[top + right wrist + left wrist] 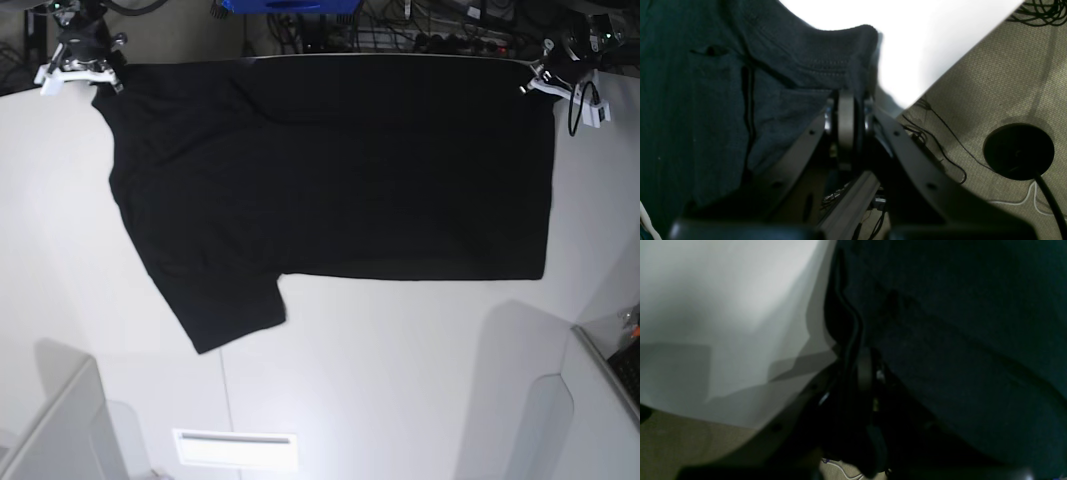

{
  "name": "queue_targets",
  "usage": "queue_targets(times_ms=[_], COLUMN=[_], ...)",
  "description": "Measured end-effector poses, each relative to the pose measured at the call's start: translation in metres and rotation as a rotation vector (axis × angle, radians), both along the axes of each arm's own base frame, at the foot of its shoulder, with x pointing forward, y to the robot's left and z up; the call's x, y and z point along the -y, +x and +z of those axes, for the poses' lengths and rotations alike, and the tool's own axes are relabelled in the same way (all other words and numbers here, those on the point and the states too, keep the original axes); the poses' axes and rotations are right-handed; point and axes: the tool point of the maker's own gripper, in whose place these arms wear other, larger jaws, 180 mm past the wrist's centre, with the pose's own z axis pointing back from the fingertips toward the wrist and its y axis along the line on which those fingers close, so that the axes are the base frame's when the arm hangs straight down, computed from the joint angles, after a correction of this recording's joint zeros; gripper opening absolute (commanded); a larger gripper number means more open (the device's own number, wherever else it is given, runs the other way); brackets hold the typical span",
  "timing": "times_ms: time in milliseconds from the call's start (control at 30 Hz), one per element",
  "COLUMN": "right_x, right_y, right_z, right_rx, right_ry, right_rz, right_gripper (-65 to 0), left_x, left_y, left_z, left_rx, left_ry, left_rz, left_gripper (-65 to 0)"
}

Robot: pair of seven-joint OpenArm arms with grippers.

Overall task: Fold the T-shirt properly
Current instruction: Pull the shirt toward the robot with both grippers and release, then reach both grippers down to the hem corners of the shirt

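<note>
The plain black T-shirt (pixel 330 170) lies spread flat, one sleeve out.

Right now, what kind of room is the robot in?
Probably a robot lab or workshop. A white table holds the black T-shirt, loose cables trail over a carpet floor, and more wiring sits behind the table.

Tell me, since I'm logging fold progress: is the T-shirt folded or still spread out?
Folded once, it seems: the T-shirt shows one sleeve only, and the left pincer and right pincer grip its far corners.
</note>
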Motion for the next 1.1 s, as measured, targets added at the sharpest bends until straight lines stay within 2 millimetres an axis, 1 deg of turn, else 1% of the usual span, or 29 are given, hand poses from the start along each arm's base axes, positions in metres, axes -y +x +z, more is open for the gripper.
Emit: queue_targets(times_ms=[33, 133, 167, 200, 267, 367, 400, 500, 533, 567, 667, 733, 800, 867, 933, 967, 1000, 1067, 1100], right_x=[0.0, 0.001, 0.002, 0.003, 0.003, 0.005, 0.006, 0.006, 0.007, 0.008, 0.026, 0.038, 0.049, 0.06, 0.065, 0.065, 0.062, 0.05, 0.047], right_y=[0.0, 0.001, 0.002, 0.004, 0.008, 0.016, 0.017, 0.021, 0.023, 0.025, 0.032, 0.033, 0.037, 0.05, 0.07, 0.082, 0.094, 0.117, 0.132], right_z=[0.0, 0.001, 0.003, 0.006, 0.013, 0.023, 0.025, 0.031, 0.033, 0.035, 0.044, 0.048, 0.05, 0.055, 0.062, 0.065, 0.065, 0.063, 0.065], right_rx=[0.0, 0.004, 0.008, 0.012, 0.027, 0.054, 0.058, 0.073, 0.079, 0.084, 0.116, 0.096, 0.083, 0.097, 0.134, 0.155, 0.159, 0.162, 0.181], right_ry=[0.0, -0.004, -0.014, -0.021, -0.034, -0.057, -0.062, -0.074, -0.076, -0.077, -0.111, -0.123, -0.132, -0.154, -0.161, -0.161, -0.153, -0.113, -0.11], right_rz=[0.0, -0.002, 0.002, 0.005, 0.013, 0.024, 0.027, 0.03, 0.03, 0.03, -0.016, -0.029, -0.031, -0.028, -0.003, 0.007, 0.032, 0.094, 0.11], right_gripper=[-64.8, -46.4, -42.0, -39.0, -38.3, -38.7, -38.7, -38.4, -38.4, -38.1, -38.0, -37.8, -37.8, -37.8, -37.8, -37.8, -37.8, -37.8, -37.8], left_x=[0.0, 0.002, 0.002, 0.003, 0.002, 0.002, 0.003, 0.004, 0.003, -0.002, -0.029, -0.049, -0.061, -0.067, -0.07, -0.07, -0.072, -0.077, -0.078], left_y=[0.0, 0.0, 0.0, 0.0, 0.001, 0.005, 0.008, 0.016, 0.019, 0.023, 0.025, 0.026, 0.03, 0.035, 0.046, 0.054, 0.063, 0.076, 0.081], left_z=[0.001, 0.003, 0.004, 0.004, 0.006, 0.007, 0.01, 0.019, 0.025, 0.032, 0.05, 0.061, 0.07, 0.078, 0.083, 0.088, 0.094, 0.107, 0.109], left_rx=[0.0, -0.013, -0.014, -0.013, -0.009, 0.004, 0.014, 0.031, 0.048, 0.07, 0.117, 0.144, 0.172, 0.193, 0.221, 0.236, 0.257, 0.299, 0.309], left_ry=[0.002, 0.014, 0.016, 0.016, 0.024, 0.022, 0.024, 0.047, 0.051, 0.067, 0.121, 0.163, 0.184, 0.199, 0.206, 0.209, 0.217, 0.241, 0.244], left_rz=[-0.002, -0.017, -0.017, -0.019, -0.021, -0.02, -0.023, -0.042, -0.042, -0.028, 0.037, 0.097, 0.123, 0.129, 0.138, 0.12, 0.104, 0.094, 0.098], left_gripper=[-65.0, -64.8, -58.7, -53.0, -42.0, -29.6, -26.3, -20.9, -19.9, -19.6, -19.7, -19.7, -19.7, -19.9, -20.2, -20.2, -20.2, -21.2, -23.7])
